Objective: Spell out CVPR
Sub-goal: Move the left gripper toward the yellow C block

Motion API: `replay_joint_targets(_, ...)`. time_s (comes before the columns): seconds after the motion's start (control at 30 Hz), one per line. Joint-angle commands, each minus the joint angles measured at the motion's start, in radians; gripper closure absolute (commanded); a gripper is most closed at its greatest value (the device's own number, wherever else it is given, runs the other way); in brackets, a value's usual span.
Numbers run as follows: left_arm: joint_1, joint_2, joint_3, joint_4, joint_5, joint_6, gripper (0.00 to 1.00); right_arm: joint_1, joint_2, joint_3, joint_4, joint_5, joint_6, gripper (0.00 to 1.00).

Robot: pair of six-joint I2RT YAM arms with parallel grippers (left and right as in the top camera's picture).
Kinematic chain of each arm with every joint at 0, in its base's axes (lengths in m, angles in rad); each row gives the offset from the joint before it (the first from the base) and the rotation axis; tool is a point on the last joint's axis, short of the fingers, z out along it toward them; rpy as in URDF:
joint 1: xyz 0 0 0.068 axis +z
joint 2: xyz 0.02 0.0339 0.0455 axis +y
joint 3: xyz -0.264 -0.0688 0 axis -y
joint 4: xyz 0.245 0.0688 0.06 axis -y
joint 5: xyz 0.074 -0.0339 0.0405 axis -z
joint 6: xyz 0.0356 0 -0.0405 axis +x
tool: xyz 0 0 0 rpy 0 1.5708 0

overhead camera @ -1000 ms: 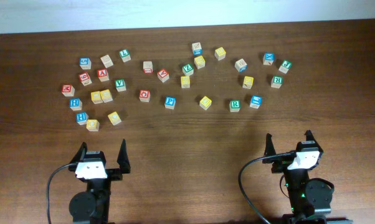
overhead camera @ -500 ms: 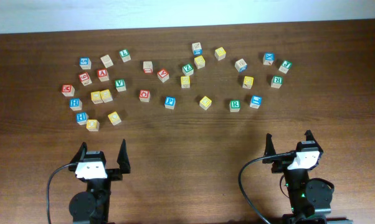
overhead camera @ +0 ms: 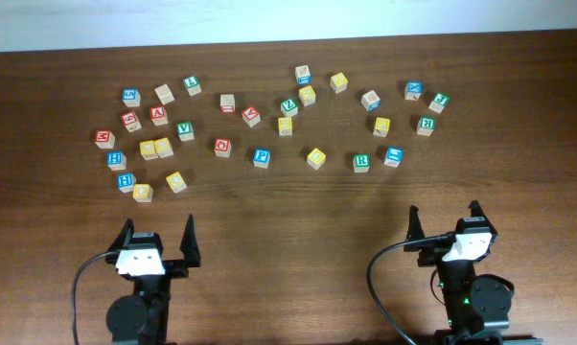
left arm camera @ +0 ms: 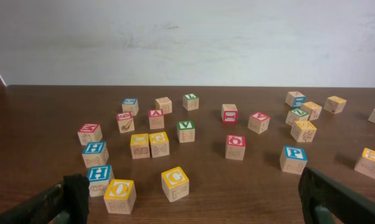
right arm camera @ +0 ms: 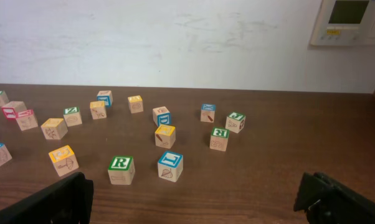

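The yellow C cube sits front left; it also shows in the left wrist view. The green V cube stands further back in the left cluster and shows in the left wrist view. The blue P cube is near the middle, also in the left wrist view. The green R cube is right of centre, also in the right wrist view. My left gripper and right gripper are both open, empty and near the table's front edge, well short of the cubes.
Many other letter cubes lie scattered across the far half of the table, among them a yellow O, a blue H, red-lettered cubes and a blue cube beside the R. A white wall rises behind the table.
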Motion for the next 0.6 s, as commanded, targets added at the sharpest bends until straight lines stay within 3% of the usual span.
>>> replay_joint_targets(0.0,-0.004,-0.001,-0.003,-0.005,-0.007,0.019,0.01,-0.006,-0.006,-0.005,-0.005,0.012,0.003,0.02)
replay_joint_targets(0.43,-0.004,-0.001,-0.002,0.027,0.029,-0.004,0.01,-0.006,-0.006,-0.005,-0.006,0.012,0.003,0.02)
replay_joint_targets(0.53,-0.004,-0.001,-0.002,0.085,0.585,-0.19,0.01,-0.006,-0.006,-0.005,-0.005,0.012,0.003,0.02)
replay_joint_targets(0.57,-0.004,-0.001,-0.002,0.134,0.718,-0.195,0.01,-0.006,-0.006,-0.005,-0.005,0.012,0.003,0.02)
